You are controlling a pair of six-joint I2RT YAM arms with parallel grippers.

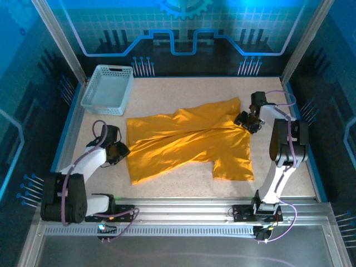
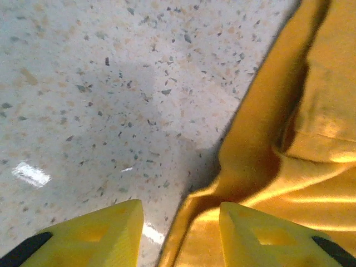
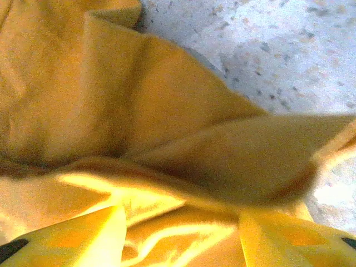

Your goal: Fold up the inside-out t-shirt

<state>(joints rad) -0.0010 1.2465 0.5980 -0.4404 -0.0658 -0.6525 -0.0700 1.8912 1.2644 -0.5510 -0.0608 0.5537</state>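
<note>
The inside-out t-shirt (image 1: 189,142) lies spread and creased on the speckled table (image 1: 183,92), its plain mustard side up. My left gripper (image 1: 123,150) sits low at the shirt's left edge. In the left wrist view the left gripper (image 2: 181,222) is open, and the cloth's edge (image 2: 311,167) lies loose between the yellow fingers. My right gripper (image 1: 245,121) is at the shirt's upper right edge. In the right wrist view the right gripper (image 3: 181,233) stands open, with bunched cloth (image 3: 139,100) between its fingers and a raised fold just ahead of it.
A light grey lattice basket (image 1: 108,89) stands at the back left of the table. Bare tabletop runs along the back, and a metal rail (image 1: 183,208) borders the near edge by the arm bases.
</note>
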